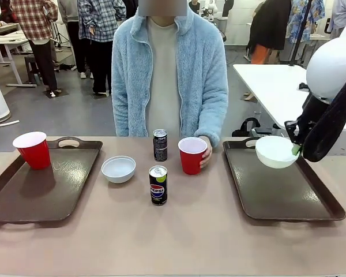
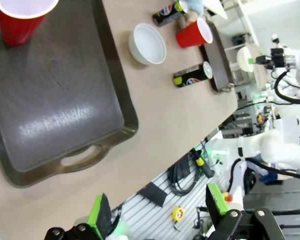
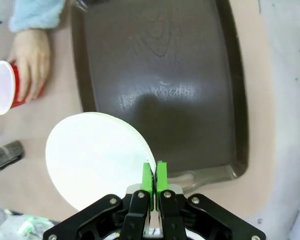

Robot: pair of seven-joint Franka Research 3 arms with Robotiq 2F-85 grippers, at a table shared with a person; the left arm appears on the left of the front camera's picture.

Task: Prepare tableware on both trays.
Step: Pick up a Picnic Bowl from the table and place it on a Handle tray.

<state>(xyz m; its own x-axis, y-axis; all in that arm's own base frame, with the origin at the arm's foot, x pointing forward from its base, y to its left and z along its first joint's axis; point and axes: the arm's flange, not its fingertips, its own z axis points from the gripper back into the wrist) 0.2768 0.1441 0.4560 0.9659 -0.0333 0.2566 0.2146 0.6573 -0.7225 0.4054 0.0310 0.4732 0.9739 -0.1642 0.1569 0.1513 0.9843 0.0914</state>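
Right gripper (image 3: pixel 151 176) clamps the white bowl (image 3: pixel 90 155) by its rim over the right tray (image 3: pixel 190 60), clearest from its wrist; the left wrist view shows the left gripper (image 2: pixel 156 199) spread, empty.

Bright overhead light; glare on left tray (image 1: pixel 52 190); wrist edges warped

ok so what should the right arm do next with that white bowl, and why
Probably lower the bowl onto the tray, easing a little toward its middle. The right end effector is shut on the rim of the small round white bowl, which hangs above the bare dark brown rectangular plastic tray, close to one rim and not yet resting on it.
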